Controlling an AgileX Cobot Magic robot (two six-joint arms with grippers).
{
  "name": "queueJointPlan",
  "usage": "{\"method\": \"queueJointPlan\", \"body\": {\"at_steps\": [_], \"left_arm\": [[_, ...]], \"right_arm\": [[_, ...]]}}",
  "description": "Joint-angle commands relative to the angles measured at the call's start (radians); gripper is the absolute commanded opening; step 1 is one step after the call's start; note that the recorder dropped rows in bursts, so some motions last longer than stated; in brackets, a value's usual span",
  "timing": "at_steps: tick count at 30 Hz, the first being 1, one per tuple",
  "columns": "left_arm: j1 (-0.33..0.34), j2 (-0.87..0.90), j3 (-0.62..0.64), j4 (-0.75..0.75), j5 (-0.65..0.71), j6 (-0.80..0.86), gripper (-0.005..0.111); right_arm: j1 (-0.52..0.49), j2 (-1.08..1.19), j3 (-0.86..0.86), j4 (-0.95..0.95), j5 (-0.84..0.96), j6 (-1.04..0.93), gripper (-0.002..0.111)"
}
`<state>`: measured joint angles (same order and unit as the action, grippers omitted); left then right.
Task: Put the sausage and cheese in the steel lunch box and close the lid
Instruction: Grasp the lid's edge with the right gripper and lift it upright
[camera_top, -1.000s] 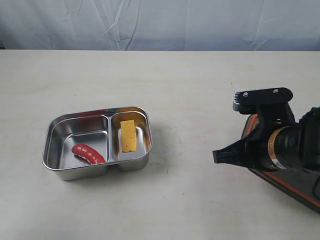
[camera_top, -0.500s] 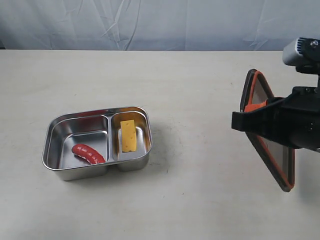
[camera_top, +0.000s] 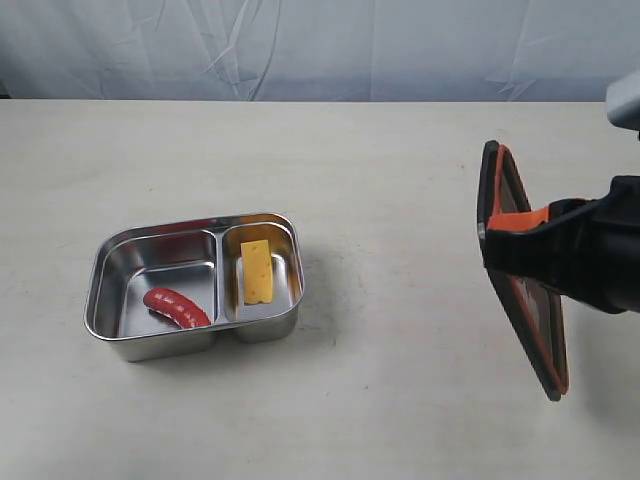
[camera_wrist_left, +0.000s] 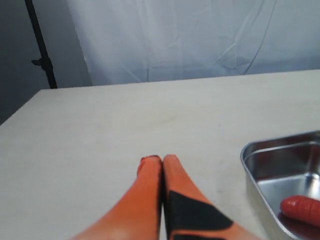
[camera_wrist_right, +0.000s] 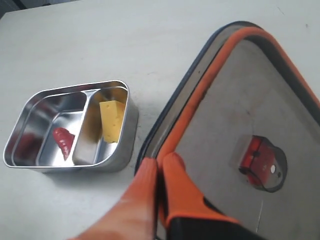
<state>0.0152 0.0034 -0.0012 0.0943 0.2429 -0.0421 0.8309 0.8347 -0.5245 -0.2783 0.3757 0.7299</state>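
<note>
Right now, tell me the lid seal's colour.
Orange; the seal shows best in the right wrist view.

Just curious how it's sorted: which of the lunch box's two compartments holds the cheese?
The narrower compartment, nearer the lifted lid; the wider one holds only the red sausage.

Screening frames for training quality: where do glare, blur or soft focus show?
Exterior view: even light, bright reflections inside the steel lunch box, soft shadow beside it. Left wrist view: left claw blurred close up. Right wrist view: right claw blurred, lid fairly sharp.
</note>
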Motion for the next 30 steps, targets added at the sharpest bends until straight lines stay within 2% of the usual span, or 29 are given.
{"method": "queueJointPlan", "body": {"at_steps": [1,3,6,8,10,15,19,24,27,30], "left_arm": [[0.002,-0.003,0.001,-0.176,-0.115,-0.004,0.0],[0.002,-0.003,0.001,-0.349,-0.178,-0.011,0.0],[0.002,-0.003,0.001,-0.736,-0.289,-0.011,0.0],[0.002,-0.003,0.001,-0.902,-0.355,-0.011,0.0],[0.002,-0.003,0.001,-0.96,-0.386,-0.011,0.0],[0.002,-0.003,0.001,-0.951,-0.433,-0.011,0.0],[0.002,-0.003,-0.011,-0.953,-0.235,-0.144,0.0],[0.002,-0.003,-0.053,-1.0,0.063,-0.154,0.0],[0.002,-0.003,-0.076,-1.087,0.198,-0.041,0.0],[0.002,-0.003,-0.08,-1.334,0.306,0.215,0.0]], "right_arm": [[-0.003,-0.03,0.0,0.018,-0.009,-0.024,-0.001],[-0.003,-0.04,0.0,0.027,-0.011,-0.024,-0.001],[-0.003,-0.044,0.0,0.074,-0.024,-0.038,-0.001],[-0.003,-0.044,0.0,0.143,-0.047,-0.097,-0.001],[-0.003,-0.044,0.0,0.216,-0.065,-0.152,-0.001],[-0.003,-0.044,0.0,0.358,-0.076,-0.269,-0.001],[-0.003,-0.044,0.0,0.396,-0.08,-0.283,-0.001],[-0.003,-0.044,0.0,0.544,-0.122,-0.392,-0.001],[-0.003,-0.044,0.0,0.623,-0.15,-0.449,-0.001],[-0.003,-0.044,-0.018,0.664,-0.149,-0.476,-0.001]]}}
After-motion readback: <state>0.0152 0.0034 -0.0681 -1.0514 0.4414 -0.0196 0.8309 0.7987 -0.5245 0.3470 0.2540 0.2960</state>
